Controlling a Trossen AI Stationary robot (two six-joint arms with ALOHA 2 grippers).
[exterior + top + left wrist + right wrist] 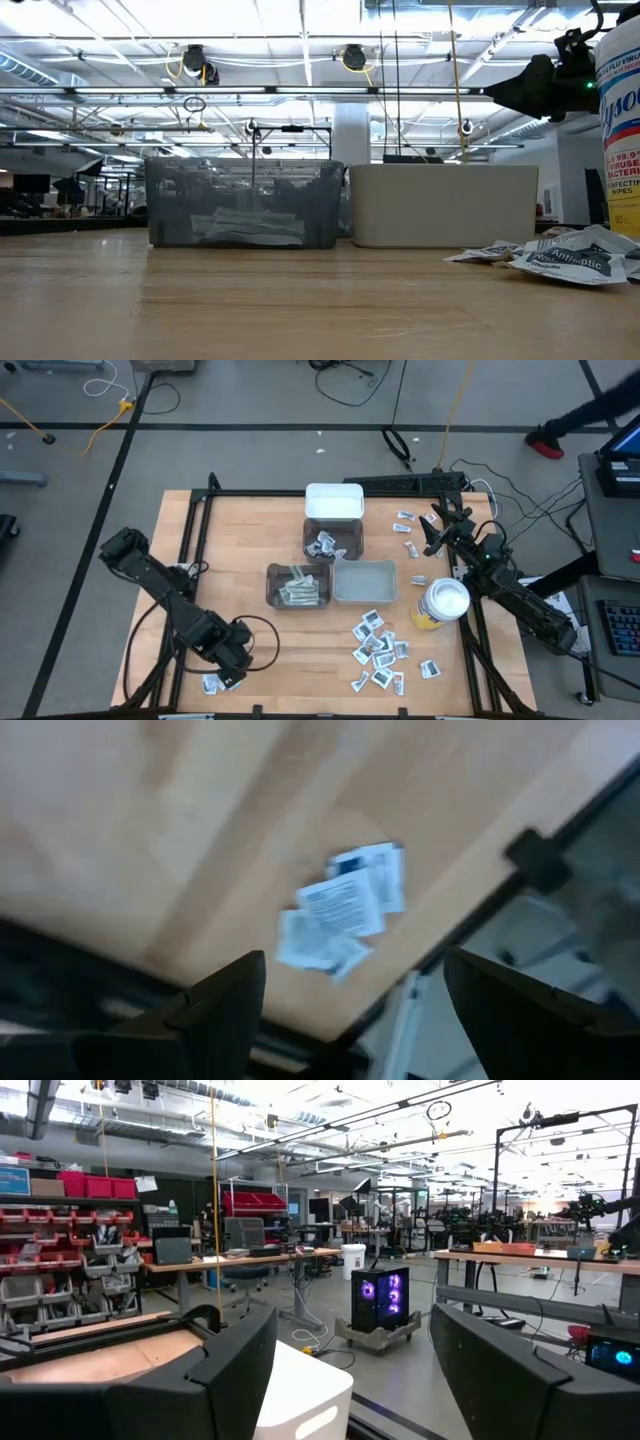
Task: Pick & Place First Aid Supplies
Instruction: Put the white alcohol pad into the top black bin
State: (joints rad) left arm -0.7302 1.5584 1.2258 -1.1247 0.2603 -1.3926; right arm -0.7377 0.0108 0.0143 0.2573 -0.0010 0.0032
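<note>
L gripper [228, 670] hangs over the surface's near-left corner, fingers [215, 1010] spread wide w/ nothing between them. Directly under it, by the near edge, sits a small heap of white sachets [345, 907] w/ dark print, lying flat & overlapping; the same heap shows in the high view [213, 682] just beside the gripper.

R gripper [437, 525] is up off the surface near the far-right corner, fingers [225, 1365] wide, holding nothing, pointed level out at the room. Its wrist view catches a white bin [300, 1400] low between the fingers.

Main packet scatter [380, 650] lies toward the near-right corner: many square sachets, some overlapping. A few more packets [408, 532] lie near the far-right, beside the R gripper. Low view shows some of the scatter, crumpled at the right [560, 258].

Mid-surface, four small bins: white bin [334, 501] at the far side; dark clear bin [330, 540] touching it on the near side, w/ packets in it; another dark bin [297, 585] w/ strip wrappers inside; a pale grey bin [365, 582] just beside that, toward the right edge.

Yellow wipes canister w/ white lid [443, 604] stands upright near the right edge, btwn the far packets & the main scatter.
</note>
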